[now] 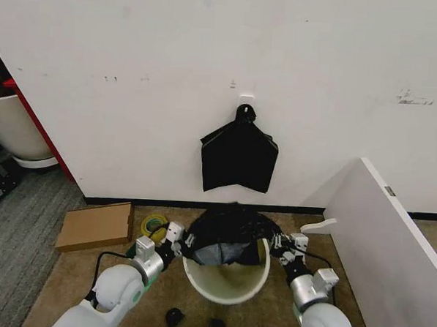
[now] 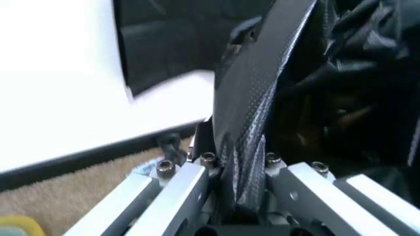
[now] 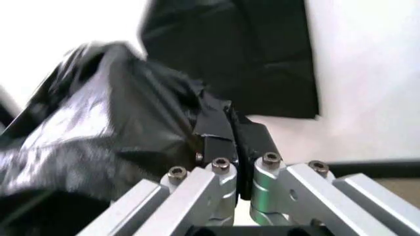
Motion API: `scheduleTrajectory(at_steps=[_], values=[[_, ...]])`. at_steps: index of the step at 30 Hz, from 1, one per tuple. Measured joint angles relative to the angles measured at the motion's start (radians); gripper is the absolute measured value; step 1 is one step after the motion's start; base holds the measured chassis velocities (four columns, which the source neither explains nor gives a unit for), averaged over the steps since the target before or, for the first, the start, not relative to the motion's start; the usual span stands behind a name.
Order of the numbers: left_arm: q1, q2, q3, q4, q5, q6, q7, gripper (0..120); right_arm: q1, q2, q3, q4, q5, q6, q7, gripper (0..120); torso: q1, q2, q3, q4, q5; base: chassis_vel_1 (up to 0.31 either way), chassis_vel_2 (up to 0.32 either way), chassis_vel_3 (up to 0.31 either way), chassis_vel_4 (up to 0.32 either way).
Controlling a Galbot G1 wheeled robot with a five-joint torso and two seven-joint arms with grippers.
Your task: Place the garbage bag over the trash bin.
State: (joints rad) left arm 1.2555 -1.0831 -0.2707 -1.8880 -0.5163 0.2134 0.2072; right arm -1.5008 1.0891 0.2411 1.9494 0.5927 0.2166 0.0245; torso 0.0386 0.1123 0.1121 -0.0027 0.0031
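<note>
Carpeted floor: both end effectors (image 1: 187, 242) (image 1: 273, 246) pinch garbage bag (image 1: 230, 226) over trash bin (image 1: 227, 281).

Flat black house-shaped stack (image 1: 238, 158) hangs on the white wall (image 1: 209, 60), knotted at the top on a little hook. Cardboard piece (image 1: 96, 226) lies flat on the tan carpet (image 1: 51, 279) on the left, with a yellow tape roll (image 1: 154, 224) just beside it. Big white tub (image 1: 15, 127) beside a red edge sits at the far left. A white board (image 1: 390, 238) leans in on the right. Two small black scraps (image 1: 174, 319) lie on the carpet at the front.
</note>
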Motion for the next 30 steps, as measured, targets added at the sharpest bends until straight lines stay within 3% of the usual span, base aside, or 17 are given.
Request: scheduleTrajectory(at_steps=[6,8,12,21,25,30], values=[[-0.012,0.004,-0.056,-0.045,-0.079,0.037,-0.010,1,0.015,0.009,-0.019,-0.133,-0.054,0.153,-0.180,0,0.000,0.000,0.000,-0.0001,0.0001,0.000,0.000,0.000,0.000],[-0.021,0.011,-0.085,-0.070,-0.131,0.067,-0.039,1,0.042,0.024,-0.023,-0.239,-0.093,0.248,-0.303,0,0.000,0.000,0.000,0.0001,0.0004,0.000,0.000,0.000,0.000],[-0.021,0.019,-0.106,-0.092,-0.188,0.097,-0.066,1,0.073,0.045,-0.033,-0.313,-0.135,0.309,-0.363,0,0.000,0.000,0.000,0.0000,0.0001,0.000,0.000,0.000,0.000],[-0.013,-0.015,-0.108,-0.145,-0.263,0.113,-0.131,1,0.177,0.127,-0.045,-0.476,-0.350,0.388,-0.354,0,0.000,0.000,0.000,0.0002,0.0000,0.000,0.000,0.000,0.000],[-0.012,-0.024,-0.103,-0.155,-0.268,0.104,-0.144,1,0.193,0.145,-0.052,-0.489,-0.371,0.396,-0.320,1,0.000,0.000,0.000,0.0001,0.0003,0.000,0.000,0.000,0.000],[-0.018,-0.024,-0.099,-0.131,-0.239,0.081,-0.149,1,0.176,0.123,-0.060,-0.430,-0.275,0.431,-0.310,22,0.000,0.000,0.000,0.0002,0.0001,0.000,0.000,0.000,0.000]])
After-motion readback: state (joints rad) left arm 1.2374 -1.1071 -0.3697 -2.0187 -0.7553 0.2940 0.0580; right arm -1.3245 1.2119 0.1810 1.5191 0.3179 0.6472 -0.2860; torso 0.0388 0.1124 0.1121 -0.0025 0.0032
